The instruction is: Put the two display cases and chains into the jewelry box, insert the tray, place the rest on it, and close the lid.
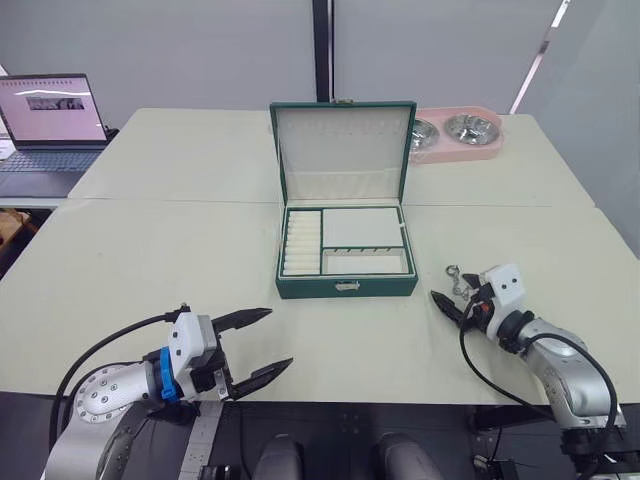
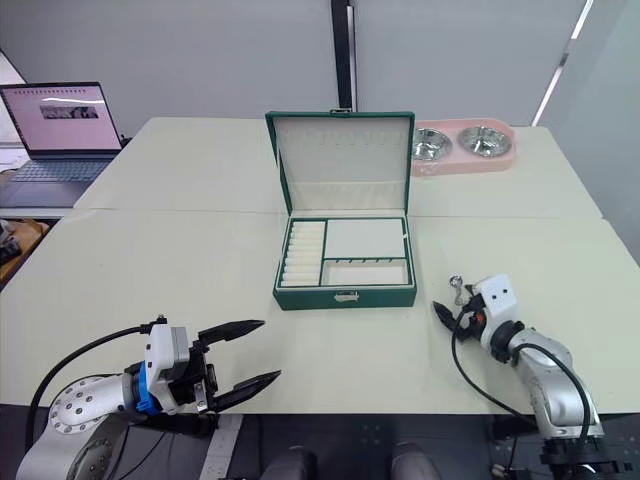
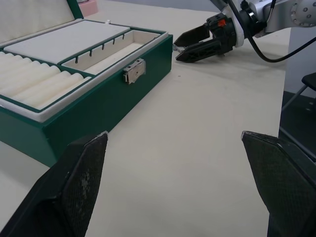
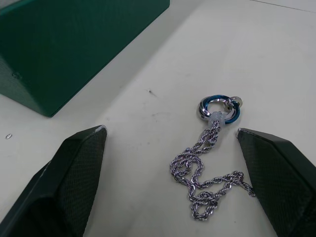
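The right gripper is hovering with fingers spread, empty, around the chain lying at the jewelry box's four o'clock — light, limp, slippery, so probably best pinched at the bunched links beside its ring clasp. Bare table is lying open toward the box — the tray is sitting inside, and the left gripper, also spread and empty, is waiting at the box's seven o'clock.

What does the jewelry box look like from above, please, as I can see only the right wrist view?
Observer: The tray already sits inside the jewelry box.
Operator: Is the lid up?
Observer: Yes, the lid stands open and upright behind it.
Operator: And the left gripper?
Observer: The left gripper hovers over the table near its front edge, jaws open, holding nothing.
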### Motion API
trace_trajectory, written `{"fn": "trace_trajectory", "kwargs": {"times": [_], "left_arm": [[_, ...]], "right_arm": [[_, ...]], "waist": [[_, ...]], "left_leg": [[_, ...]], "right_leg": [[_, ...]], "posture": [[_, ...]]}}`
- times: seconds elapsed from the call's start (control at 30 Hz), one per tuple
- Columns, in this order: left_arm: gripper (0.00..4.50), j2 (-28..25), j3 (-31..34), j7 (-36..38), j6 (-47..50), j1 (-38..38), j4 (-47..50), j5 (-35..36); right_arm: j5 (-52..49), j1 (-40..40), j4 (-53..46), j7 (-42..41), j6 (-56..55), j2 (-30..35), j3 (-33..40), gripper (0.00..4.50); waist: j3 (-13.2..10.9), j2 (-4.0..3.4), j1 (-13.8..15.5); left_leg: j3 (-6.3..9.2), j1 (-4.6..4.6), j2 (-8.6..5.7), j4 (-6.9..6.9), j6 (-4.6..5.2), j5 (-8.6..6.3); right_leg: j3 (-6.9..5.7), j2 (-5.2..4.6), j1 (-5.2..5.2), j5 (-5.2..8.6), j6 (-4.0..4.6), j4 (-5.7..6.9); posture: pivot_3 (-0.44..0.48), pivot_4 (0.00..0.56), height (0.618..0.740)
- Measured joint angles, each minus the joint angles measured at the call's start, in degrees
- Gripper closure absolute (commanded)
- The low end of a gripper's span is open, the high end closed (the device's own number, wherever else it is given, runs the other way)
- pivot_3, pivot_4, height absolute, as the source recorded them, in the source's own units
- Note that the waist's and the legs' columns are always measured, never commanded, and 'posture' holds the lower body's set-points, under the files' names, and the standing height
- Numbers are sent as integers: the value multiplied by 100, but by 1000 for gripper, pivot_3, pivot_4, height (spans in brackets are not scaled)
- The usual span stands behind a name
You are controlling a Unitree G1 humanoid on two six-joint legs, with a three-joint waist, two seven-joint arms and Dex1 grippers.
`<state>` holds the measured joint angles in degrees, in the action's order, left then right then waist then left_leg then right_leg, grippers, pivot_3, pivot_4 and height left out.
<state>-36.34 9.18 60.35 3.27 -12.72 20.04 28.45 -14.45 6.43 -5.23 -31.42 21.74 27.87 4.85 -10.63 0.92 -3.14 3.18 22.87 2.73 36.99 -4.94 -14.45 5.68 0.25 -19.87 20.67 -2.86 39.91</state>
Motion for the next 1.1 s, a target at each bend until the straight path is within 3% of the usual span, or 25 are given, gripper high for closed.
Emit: {"fn": "trace_trajectory", "kwargs": {"times": [0.67, 0.77, 0.97, 1.1], "left_arm": [[0, 10, -23, -221, 95, 137, 135, -22], [0, 20, -53, -220, 52, 136, 125, -56], [0, 57, -91, -220, -14, 139, -21, -68], [0, 70, -91, -207, -44, 131, -24, -62]], "right_arm": [[25, 45, -1, 262, 143, -146, 13, 44], [46, 45, 17, 327, 161, -145, 18, 606], [124, 28, 111, 434, 161, -139, 84, 2467], [125, -18, 111, 439, 161, -140, 112, 3247]], "waist": [[7, 11, -3], [13, 19, -2], [22, 32, -1], [31, 43, 0]], "left_leg": [[5, -12, 0, 1, 0, 0], [7, -12, 0, 1, 0, 0], [9, -12, 0, -1, 0, 0], [10, -12, 0, -1, 0, 0]], "right_leg": [[-4, 0, 17, 0, 0, -1], [-5, 0, 19, 0, 0, -2], [-8, 0, 19, 0, 0, -4], [-9, 0, 20, 0, 0, -5]], "posture": [[0, 150, 740], [0, 150, 740], [0, 150, 740], [0, 150, 740]]}}
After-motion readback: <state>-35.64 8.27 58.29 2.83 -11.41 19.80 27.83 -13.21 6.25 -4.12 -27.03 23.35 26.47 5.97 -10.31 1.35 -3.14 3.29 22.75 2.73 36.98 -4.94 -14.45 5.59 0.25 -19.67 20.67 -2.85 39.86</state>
